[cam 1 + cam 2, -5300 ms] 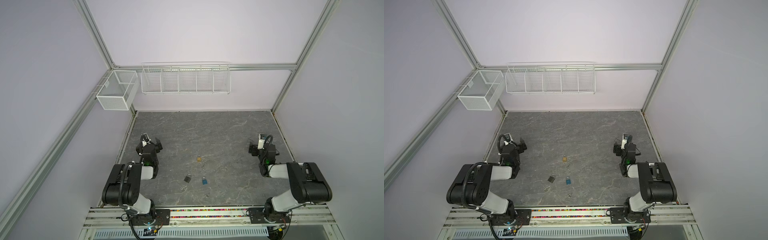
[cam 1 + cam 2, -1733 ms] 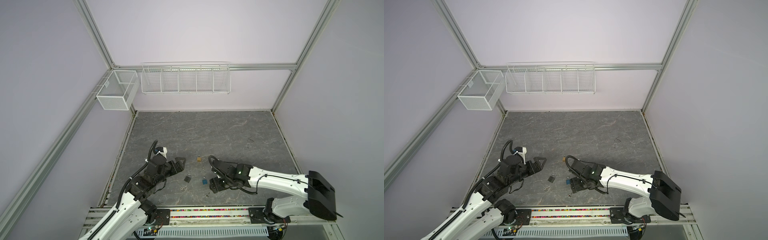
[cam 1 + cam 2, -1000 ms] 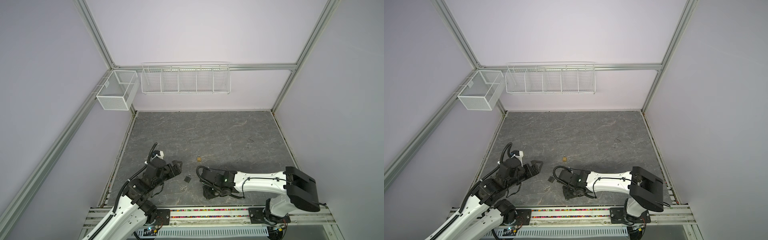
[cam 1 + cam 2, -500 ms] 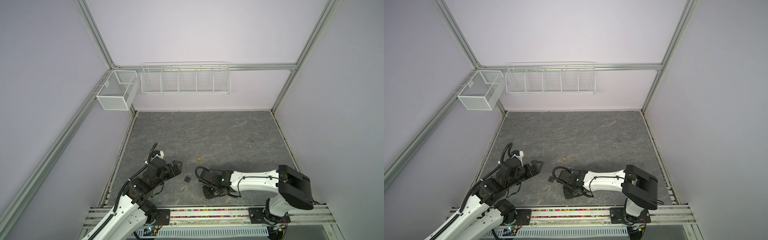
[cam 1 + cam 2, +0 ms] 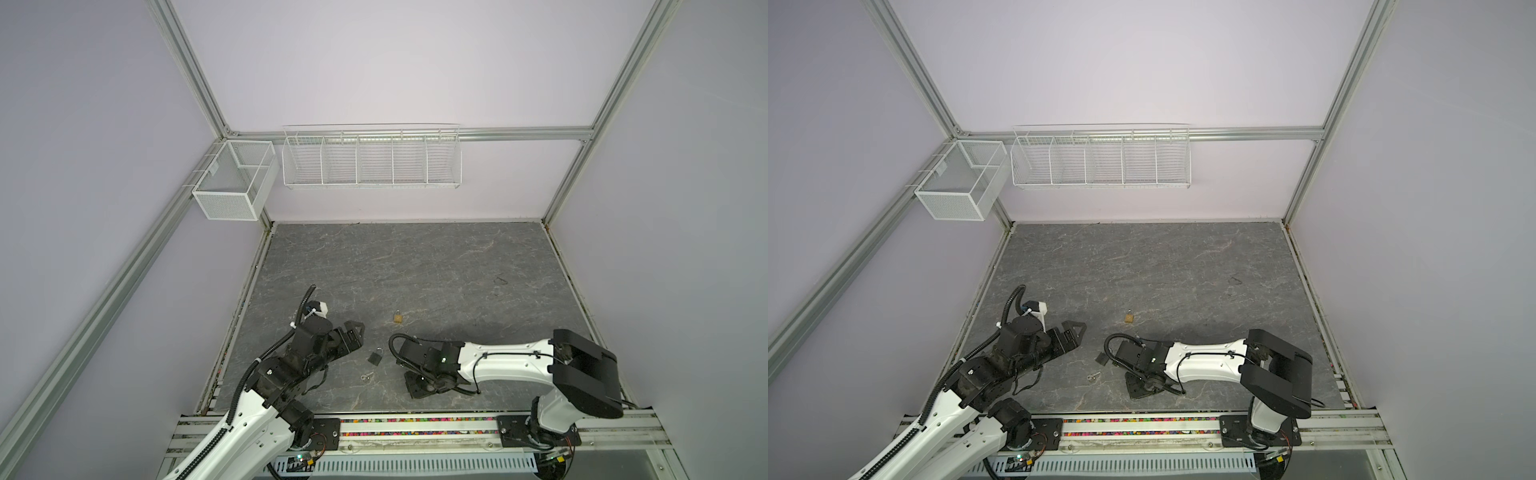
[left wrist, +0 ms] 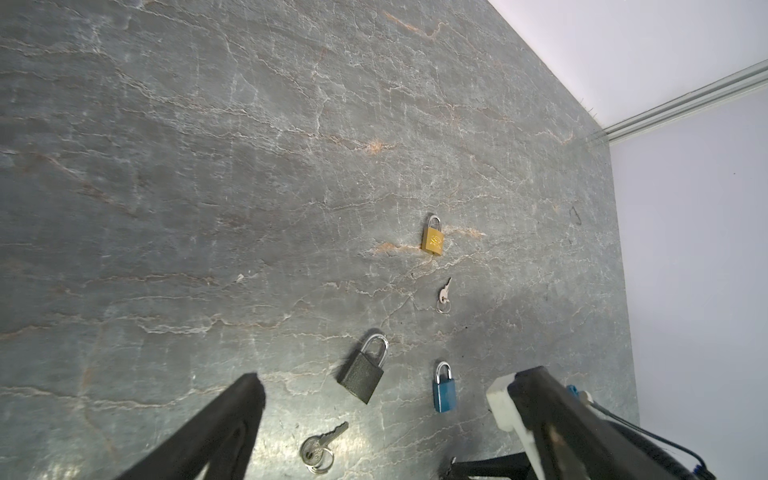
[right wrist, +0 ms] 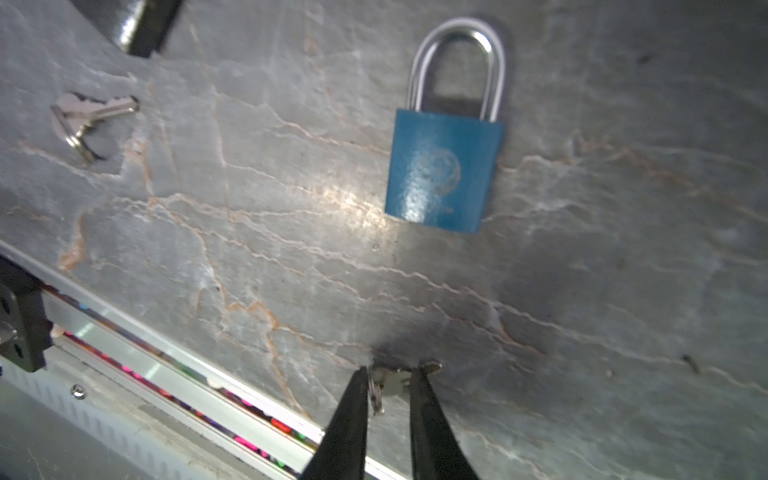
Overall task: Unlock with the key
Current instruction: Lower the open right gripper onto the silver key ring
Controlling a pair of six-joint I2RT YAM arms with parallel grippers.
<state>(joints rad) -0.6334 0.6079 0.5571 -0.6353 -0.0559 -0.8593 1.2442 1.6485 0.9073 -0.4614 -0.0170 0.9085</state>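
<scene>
Key pickup step: right tool (image 7: 389,374) pinched nearly closed on small silver key (image 7: 395,384) at near tabletop (image 7: 249,249) edge beside blue padlock (image 7: 442,170), left tool (image 6: 392,378) wide open, empty; next likely lift, align with keyhole.

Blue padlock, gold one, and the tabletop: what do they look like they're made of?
Blue padlock: metal body under glossy blue paint, judging by the highlight and scuffed emblem; bright polished steel-like shackle. Gold padlock: probably brass, satin yellow sheen, stamped logo. Tabletop: grey veined stone look, slightly glossy; could be printed laminate.
</scene>
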